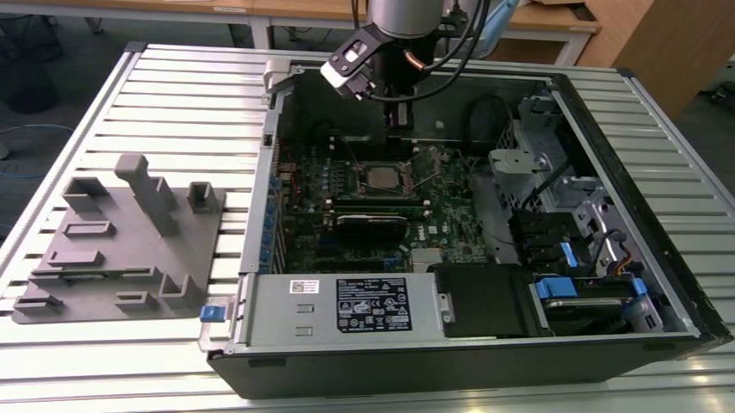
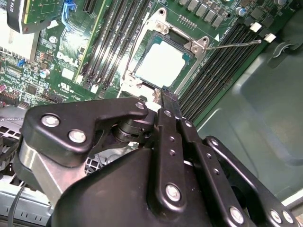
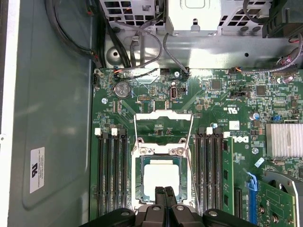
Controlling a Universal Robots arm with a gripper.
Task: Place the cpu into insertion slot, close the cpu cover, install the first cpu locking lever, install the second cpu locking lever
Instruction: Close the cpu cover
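Chip: small flat silvery-grey square cpu [image 3: 161,176]; judged light, rigid, fragile; take by edges.
Tool: black gripper [image 3: 165,190], fingers pressed together, empty.

Silvery square cpu [image 3: 161,176] seated flat in insertion slot [image 2: 168,36], beside raised metal cpu cover [image 3: 161,150], mid-motherboard [image 3: 218,105].

Exterior view. A work table [image 1: 172,95] of pale slatted metal profiles, its near slats bright with reflected light. Beyond it stand light wooden desks [image 1: 206,10] on a grey floor [image 1: 81,43]; a wooden cabinet [image 1: 672,43] stands at the exterior view's right and a dark bin [image 1: 23,82] at its left.
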